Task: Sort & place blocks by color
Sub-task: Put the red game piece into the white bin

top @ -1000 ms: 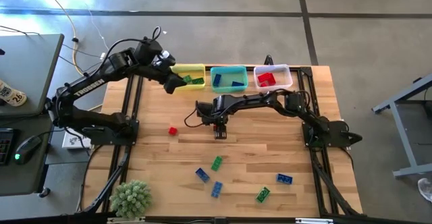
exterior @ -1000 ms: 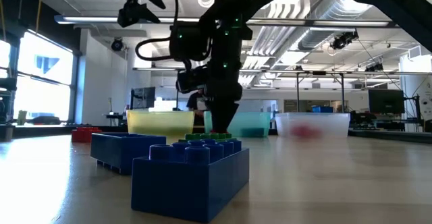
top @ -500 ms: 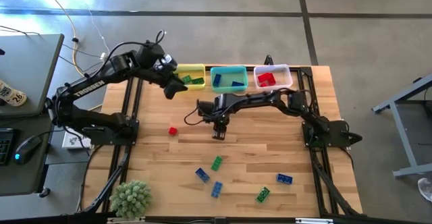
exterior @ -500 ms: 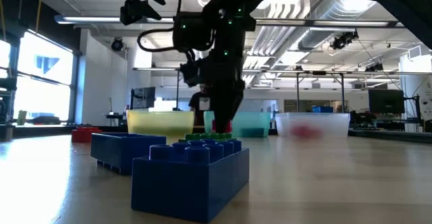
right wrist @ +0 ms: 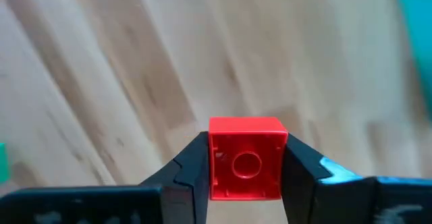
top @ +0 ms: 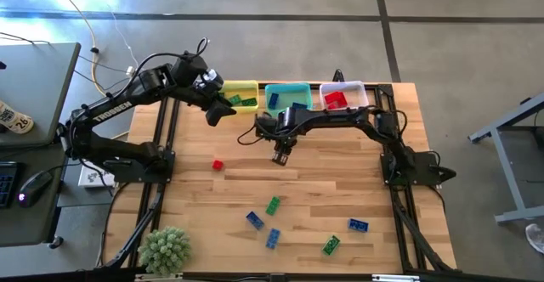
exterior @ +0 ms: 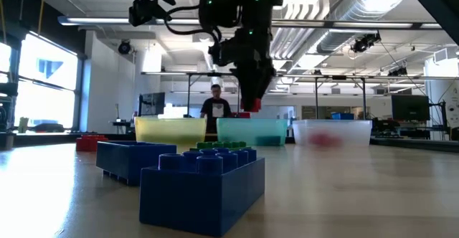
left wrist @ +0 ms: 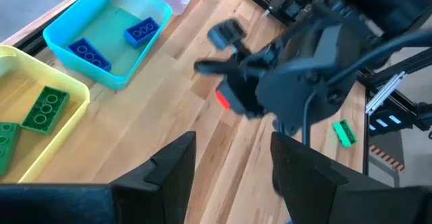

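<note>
While the left gripper (top: 223,108) is held open above, a small red studded plastic brick (right wrist: 246,158) is clamped between the right gripper (top: 281,155) fingers.

A wooden table (top: 306,188) stands on a grey concrete floor (top: 476,44) in an open workshop with bright windows (exterior: 43,80), exposed ceiling ducts (exterior: 337,12), and a person (exterior: 216,105) behind.
</note>
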Robot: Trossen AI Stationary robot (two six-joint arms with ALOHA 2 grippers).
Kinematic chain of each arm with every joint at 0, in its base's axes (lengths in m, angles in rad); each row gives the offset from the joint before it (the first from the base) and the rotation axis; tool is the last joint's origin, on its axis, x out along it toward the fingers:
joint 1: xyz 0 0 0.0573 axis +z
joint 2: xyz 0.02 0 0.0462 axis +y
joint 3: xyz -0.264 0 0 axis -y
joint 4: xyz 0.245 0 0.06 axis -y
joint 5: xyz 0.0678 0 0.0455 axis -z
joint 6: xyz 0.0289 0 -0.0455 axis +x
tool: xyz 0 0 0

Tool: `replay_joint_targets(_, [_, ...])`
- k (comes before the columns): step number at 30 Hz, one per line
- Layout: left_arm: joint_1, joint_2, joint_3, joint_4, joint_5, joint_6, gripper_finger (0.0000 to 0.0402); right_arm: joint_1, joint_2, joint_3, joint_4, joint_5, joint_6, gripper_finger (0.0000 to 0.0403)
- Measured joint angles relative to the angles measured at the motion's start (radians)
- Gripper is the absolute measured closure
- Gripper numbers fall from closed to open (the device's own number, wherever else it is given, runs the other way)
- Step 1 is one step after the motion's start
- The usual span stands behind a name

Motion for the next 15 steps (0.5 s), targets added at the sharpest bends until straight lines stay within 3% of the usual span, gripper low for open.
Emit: replay_joint_targets(15, [0.0, 0.0, 0.0, 0.0, 0.0, 0.0, 0.022, -0.096, -0.112, 0.001, -0.189, 0.252, -0.025, 0.0296])
